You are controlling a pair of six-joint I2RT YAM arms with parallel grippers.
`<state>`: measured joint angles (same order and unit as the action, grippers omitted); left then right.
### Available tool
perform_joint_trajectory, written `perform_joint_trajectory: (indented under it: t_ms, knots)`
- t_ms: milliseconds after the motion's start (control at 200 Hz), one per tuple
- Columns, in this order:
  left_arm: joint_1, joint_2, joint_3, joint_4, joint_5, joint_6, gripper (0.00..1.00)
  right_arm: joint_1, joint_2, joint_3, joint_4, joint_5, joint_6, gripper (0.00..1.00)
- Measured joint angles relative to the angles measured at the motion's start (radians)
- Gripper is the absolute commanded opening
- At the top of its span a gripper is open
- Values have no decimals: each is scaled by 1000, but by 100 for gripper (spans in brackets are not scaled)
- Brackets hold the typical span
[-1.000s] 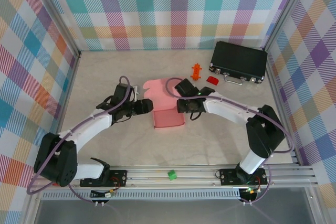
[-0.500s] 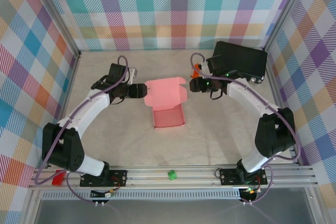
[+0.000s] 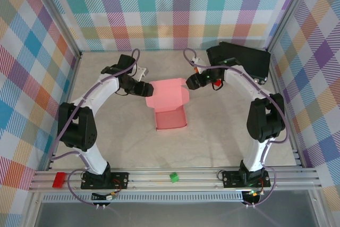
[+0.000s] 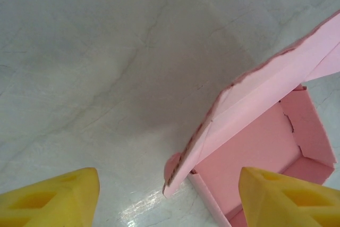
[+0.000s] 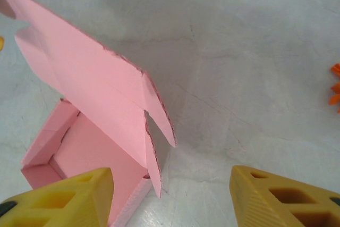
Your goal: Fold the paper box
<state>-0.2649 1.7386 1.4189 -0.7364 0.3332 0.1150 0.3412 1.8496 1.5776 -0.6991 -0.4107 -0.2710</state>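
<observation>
Paper box [image 3: 170,104] sits on the counter [image 3: 117,142], lid tilted up; left gripper [image 3: 142,87] and right gripper [image 3: 192,82] hover beside the lid's opposite ends, jaws wide, holding nothing.

Paper box [image 3: 169,102] is plain salmon pink inside and out, no print; same pink in the left wrist view [image 4: 255,131] and the right wrist view [image 5: 90,110]. Table [image 3: 106,136] is pale beige-grey with faint marble veining. Walls [image 3: 175,9] are pastel plaid: teal, orange, purple, yellow and pink on white. Case [image 3: 241,59] is black. Small block [image 3: 173,177] on the silver rail [image 3: 212,173] is green, and the red block [image 3: 59,179] is solid red. Left arm [image 3: 98,97] and right arm [image 3: 241,86] are white with black joints. Left gripper [image 4: 169,200] fingertips [image 4: 53,200] are yellow; right gripper [image 5: 170,200] fingertips [image 5: 281,198] are a darker mustard yellow. An orange piece [image 5: 336,86] sits at the frame edge.
</observation>
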Motion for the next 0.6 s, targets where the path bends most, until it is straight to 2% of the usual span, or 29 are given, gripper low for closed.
perform_joint_trajectory:
  t_ms: [140,345,600]
  knots:
    - [0,31,25,-18,24,32,67,0,50,36,-47,-44,-65,59]
    - [0,70,63,-32,51,64,59,0,114,103,-116,-96,-124,57]
    - [0,86,72,-69,70,87,51,13,141,122,-163,-102,-166,53]
